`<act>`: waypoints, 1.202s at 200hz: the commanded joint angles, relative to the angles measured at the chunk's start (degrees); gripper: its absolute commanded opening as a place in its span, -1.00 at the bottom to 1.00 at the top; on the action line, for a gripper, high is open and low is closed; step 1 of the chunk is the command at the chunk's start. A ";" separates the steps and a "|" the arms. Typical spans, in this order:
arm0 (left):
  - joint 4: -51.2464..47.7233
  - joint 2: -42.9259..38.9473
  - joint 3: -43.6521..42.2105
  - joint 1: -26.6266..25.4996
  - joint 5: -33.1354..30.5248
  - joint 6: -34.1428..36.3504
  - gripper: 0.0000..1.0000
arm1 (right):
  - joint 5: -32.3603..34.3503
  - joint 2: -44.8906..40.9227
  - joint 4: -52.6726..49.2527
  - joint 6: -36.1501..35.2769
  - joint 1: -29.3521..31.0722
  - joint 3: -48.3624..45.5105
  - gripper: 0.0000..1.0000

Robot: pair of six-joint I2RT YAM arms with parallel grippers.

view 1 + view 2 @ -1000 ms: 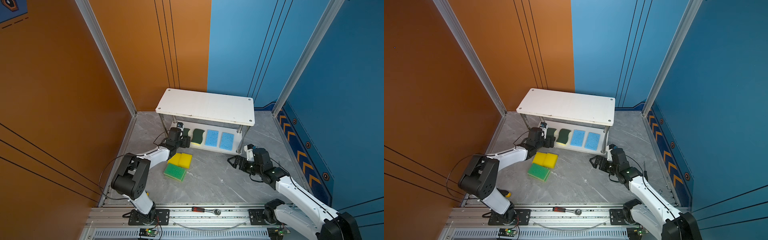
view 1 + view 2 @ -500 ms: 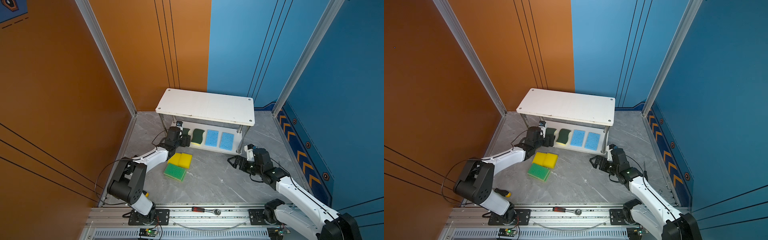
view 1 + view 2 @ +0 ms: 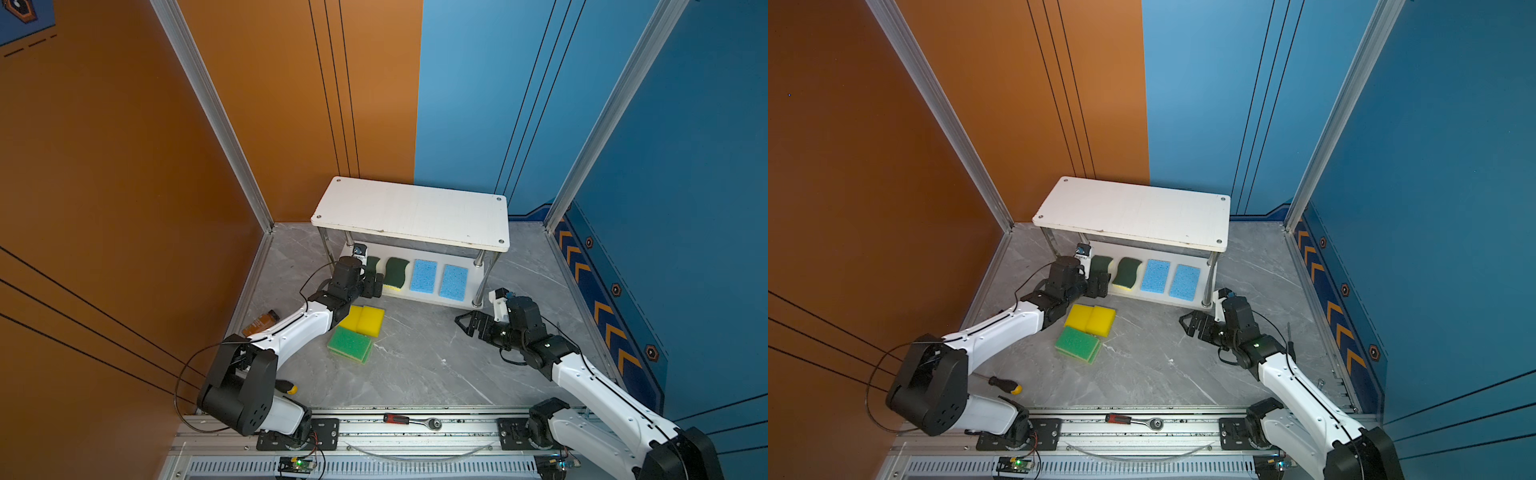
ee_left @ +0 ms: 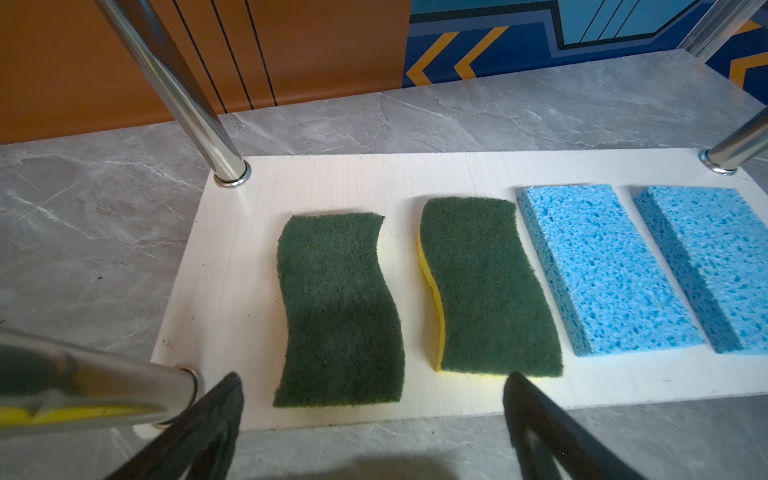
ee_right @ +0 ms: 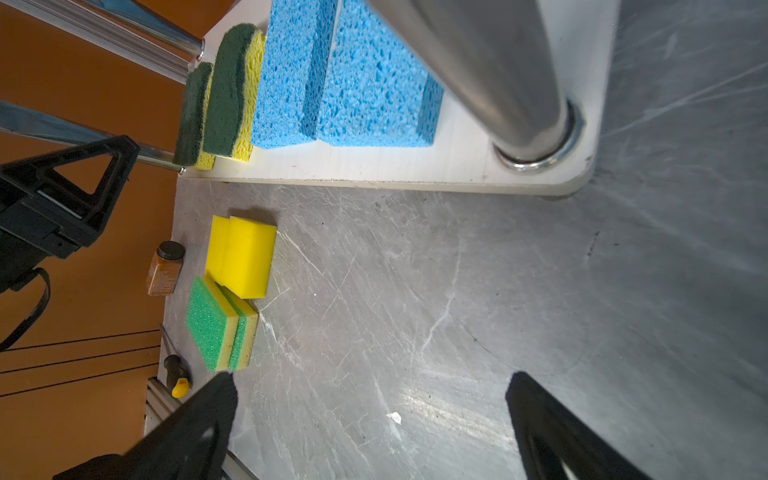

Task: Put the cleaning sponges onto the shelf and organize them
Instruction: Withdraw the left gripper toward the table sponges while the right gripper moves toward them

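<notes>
The left arm [image 3: 299, 328] and right arm [image 3: 602, 390] are clad in white, screw-dotted shells joined by black housings. A thin black cable [image 3: 177, 388] is looped along the left arm. The left pincer [image 3: 376, 283] and right pincer [image 3: 462, 327] are finished in black.

We are seeing the left gripper [image 3: 374, 286] hiding part of one dark-green sponge [image 3: 372, 263] (both top views); the left wrist view is cropping one blue sponge [image 4: 715, 266].
</notes>
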 commanded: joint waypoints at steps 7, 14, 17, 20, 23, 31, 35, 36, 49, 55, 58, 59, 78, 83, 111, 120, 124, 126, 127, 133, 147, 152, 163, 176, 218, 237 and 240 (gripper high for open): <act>-7.56 -3.17 0.13 -1.12 -2.49 -3.62 0.96 | 0.87 -1.28 -0.99 0.16 -0.23 -0.28 1.00; -9.31 -3.69 0.31 -1.40 -2.87 -4.56 0.96 | 0.79 -1.44 -0.98 0.16 -0.16 -0.23 1.00; -9.94 -3.97 0.28 -1.58 -3.08 -4.95 0.96 | 0.75 -1.46 -0.97 0.16 -0.15 -0.30 1.00; -10.48 -4.24 0.27 -1.73 -3.31 -5.31 0.96 | 0.72 -1.54 -0.99 0.17 -0.14 -0.30 1.00; -10.95 -4.50 0.16 -1.90 -3.50 -5.65 0.96 | 0.66 -1.55 -1.01 0.16 -0.14 -0.48 1.00; -11.95 -5.43 -0.27 -2.34 -3.95 -6.46 0.96 | 0.37 -1.64 -0.97 0.08 -0.06 -0.28 1.00; -12.40 -5.97 -0.43 -2.60 -4.15 -6.90 0.95 | 0.32 -1.68 -0.99 0.03 -0.06 -0.31 1.00; -12.50 -6.11 -0.52 -2.64 -4.16 -6.95 0.96 | 0.26 -1.66 -0.92 0.00 -0.06 -0.32 1.00; -13.85 -7.85 -1.37 -3.23 -4.40 -8.77 0.96 | 0.12 -1.68 -0.97 -0.03 0.03 -0.24 1.00; -14.64 -8.65 -1.71 -3.41 -4.36 -9.89 0.96 | 0.08 -1.64 -1.06 -0.06 0.03 -0.24 1.00; -15.15 -9.05 -1.81 -3.50 -4.36 -10.49 0.95 | 0.10 -1.64 -1.08 -0.10 0.11 -0.31 1.00; -15.32 -9.19 -1.87 -3.52 -4.36 -10.59 0.95 | 0.16 -1.64 -1.05 -0.10 0.11 -0.32 1.00; -20.22 -11.94 -2.85 -4.31 -4.20 -15.05 0.96 | 0.31 -1.64 -1.07 -0.10 0.19 -0.24 1.00; -21.22 -12.81 -3.20 -4.52 -4.25 -16.16 0.96 | 0.33 -1.59 -1.02 -0.11 0.21 -0.30 1.00; -25.86 -17.77 -6.16 -6.52 -7.04 -22.71 0.95 | 1.20 -0.83 -0.70 -0.44 1.44 -0.19 1.00; -26.72 -19.85 -7.34 -6.79 -7.30 -24.43 0.95 | 1.62 -0.44 -0.62 -0.75 2.44 0.12 1.00; -27.18 -20.65 -7.87 -6.88 -7.41 -25.30 0.96 | 1.98 -0.22 -0.54 -0.86 2.99 0.19 1.00; -27.49 -21.02 -8.09 -6.86 -7.47 -25.75 0.95 | 2.17 -0.12 -0.54 -0.89 3.30 0.31 1.00; -27.65 -21.24 -8.17 -6.88 -7.45 -25.95 0.95 | 2.24 -0.09 -0.52 -0.94 3.47 0.35 1.00; -28.41 -22.38 -8.92 -6.97 -7.46 -27.31 0.96 | 2.92 0.23 -0.30 -1.22 4.51 0.58 1.00; -30.41 -25.07 -10.49 -7.11 -7.39 -29.87 0.96 | 4.49 0.89 0.75 -1.95 6.95 1.09 1.00; -30.96 -25.98 -11.10 -7.24 -7.35 -30.67 0.95 | 5.23 1.20 1.17 -2.07 7.77 1.27 1.00; -31.80 -27.88 -12.53 -7.39 -7.26 -32.27 0.95 | 6.53 2.05 1.90 -2.35 9.44 1.67 1.00; -33.02 -29.86 -14.02 -7.59 -7.17 -34.17 0.95 | 7.69 3.35 2.99 -2.64 11.35 2.30 1.00; -36.77 -34.59 -17.18 -8.11 -6.99 -38.38 0.95 | 11.38 9.21 5.61 -5.48 18.31 5.82 1.00; -38.24 -35.81 -17.61 -8.12 -7.10 -39.16 0.96 | 13.02 12.21 7.77 -6.71 22.57 7.53 1.00; -38.44 -36.00 -17.65 -8.13 -7.15 -39.23 0.96 | 13.10 12.67 8.10 -6.96 23.10 7.83 1.00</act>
